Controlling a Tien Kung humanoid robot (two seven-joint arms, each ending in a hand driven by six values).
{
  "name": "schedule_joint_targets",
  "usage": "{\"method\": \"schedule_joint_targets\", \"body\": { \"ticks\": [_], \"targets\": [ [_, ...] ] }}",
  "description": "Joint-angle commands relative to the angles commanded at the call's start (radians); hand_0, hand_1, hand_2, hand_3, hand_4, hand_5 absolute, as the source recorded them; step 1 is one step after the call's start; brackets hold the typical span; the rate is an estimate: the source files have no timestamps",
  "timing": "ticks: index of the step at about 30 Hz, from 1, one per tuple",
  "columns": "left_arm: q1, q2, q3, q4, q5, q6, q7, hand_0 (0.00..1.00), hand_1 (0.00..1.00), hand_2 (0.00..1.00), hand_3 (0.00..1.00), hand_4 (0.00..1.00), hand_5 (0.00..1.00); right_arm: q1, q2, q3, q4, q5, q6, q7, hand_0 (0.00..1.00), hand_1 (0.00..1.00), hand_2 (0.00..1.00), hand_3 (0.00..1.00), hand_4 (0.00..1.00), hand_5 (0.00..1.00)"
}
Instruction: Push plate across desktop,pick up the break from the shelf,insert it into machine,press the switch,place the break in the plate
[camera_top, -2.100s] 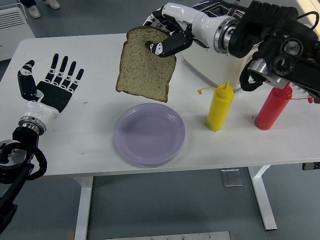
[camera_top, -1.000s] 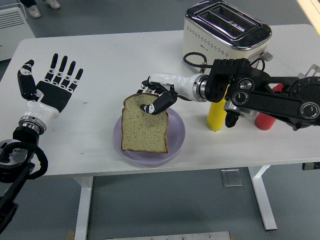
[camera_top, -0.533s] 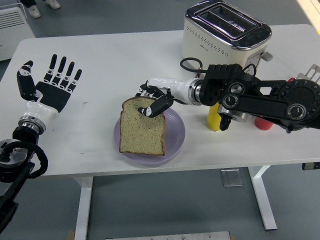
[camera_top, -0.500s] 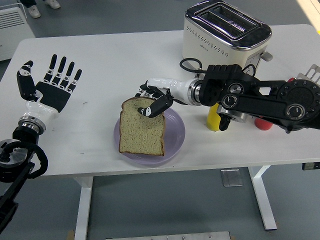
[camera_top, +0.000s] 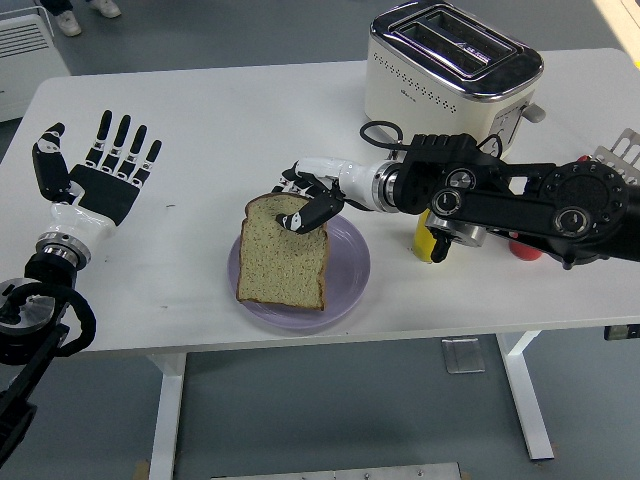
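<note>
Bread tan, brown crust; plate lilac; toaster cream and chrome; table white.

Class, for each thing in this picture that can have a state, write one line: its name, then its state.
Bread slice: held over the plate, top edge pinched.
Plate: under the bread.
Right robot hand: shut on the bread.
Left robot hand: open, fingers spread, holding nothing.
Toaster: slots empty.

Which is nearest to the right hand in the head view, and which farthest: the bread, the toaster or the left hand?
1. Bread, gripped by the right hand, over the plate.
2. Toaster, behind, right of centre.
3. Left hand, open, far left.
</note>
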Motion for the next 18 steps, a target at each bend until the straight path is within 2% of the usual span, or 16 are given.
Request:
{"method": "schedule_joint_targets", "body": {
  "ticks": [1,6,7,12,13,18],
  "targets": [
    [0.0,0.0,0.0,0.001,0.001,0.0,0.0,0.822,0.753,0.726,0.694,0.627,0.998,0.0,0.001,-0.001,-0.002,0.001,0.001,0.001,0.221,0.446,0.492,0.485,0.34,0.002],
    [0.001,0.0,-0.001,0.005,0.005,-0.001,-0.003,0.822,0.753,0.726,0.694,0.627,0.998,0.0,0.003,-0.006,-0.008,0.003,0.009,0.004,0.221,0.446,0.492,0.485,0.34,0.002],
    [0.001,0.0,0.0,0.005,0.006,-0.001,-0.003,0.822,0.753,0.726,0.695,0.627,0.998,0.0,0.003,-0.006,-0.008,0.003,0.011,0.003,0.237,0.451,0.487,0.476,0.476,0.034],
    [0.0,0.0,0.001,0.009,0.011,-0.002,-0.005,0.822,0.753,0.726,0.695,0.627,0.998,0.0,0.004,-0.007,-0.012,0.009,0.033,0.0,0.237,0.451,0.487,0.476,0.476,0.034],
    [0.0,0.0,0.0,0.012,0.012,-0.002,-0.006,0.823,0.753,0.726,0.694,0.628,0.998,-0.001,0.003,-0.008,-0.013,0.01,0.04,-0.001,0.268,0.494,0.527,0.49,0.69,0.225],
    [0.0,-0.004,-0.006,0.035,0.028,-0.004,-0.007,0.823,0.753,0.726,0.694,0.628,0.998,-0.002,0.001,-0.013,-0.017,0.003,0.075,-0.002,0.268,0.494,0.527,0.49,0.69,0.225]
  ]
}}
